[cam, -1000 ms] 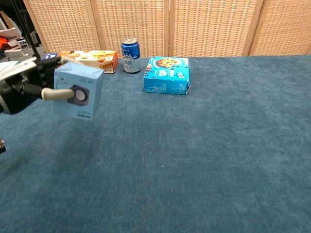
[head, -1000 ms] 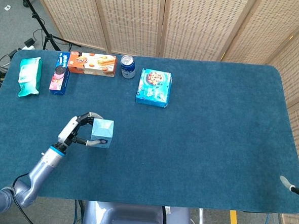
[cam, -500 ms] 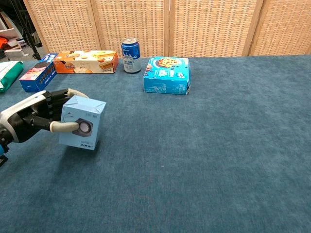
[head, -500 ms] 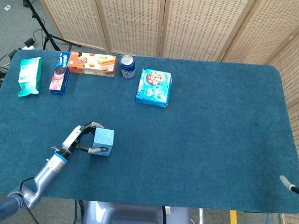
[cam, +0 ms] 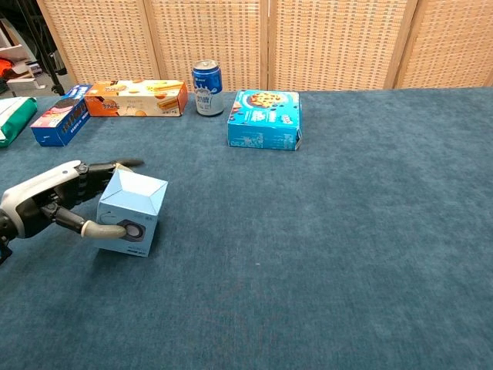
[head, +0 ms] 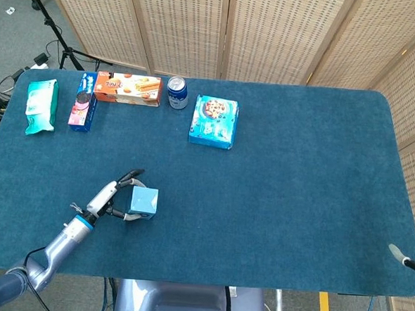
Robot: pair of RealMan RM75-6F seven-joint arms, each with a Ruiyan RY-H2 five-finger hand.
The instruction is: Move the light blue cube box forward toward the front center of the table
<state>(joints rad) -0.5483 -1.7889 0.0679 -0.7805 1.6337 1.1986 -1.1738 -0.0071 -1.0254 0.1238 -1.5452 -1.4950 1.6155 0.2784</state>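
Observation:
The light blue cube box [head: 143, 201] rests on the blue cloth at the front left of the table; in the chest view the box [cam: 132, 210] sits low on the left. My left hand [head: 113, 199] lies right beside its left side. One dark finger stretches out straight past the box's far edge, the pale-tipped one still bends round the box, and the thumb [cam: 102, 229] touches its front face low down. Of my right hand [head: 408, 231], only two fingertips show at the right edge of the head view. They are far apart, off the table, with nothing between them.
Along the back left stand a green pouch [head: 40, 105], a blue cookie pack [head: 84, 101], an orange biscuit box [head: 128, 88] and a blue can [head: 177, 92]. A turquoise cookie box [head: 214, 121] lies right of the can. The table's front edge [head: 207, 281] runs close below the cube.
My left hand has carried the cube box down and toward the front, and set it on the cloth. One of its fingers, curled over the box before, has straightened out.

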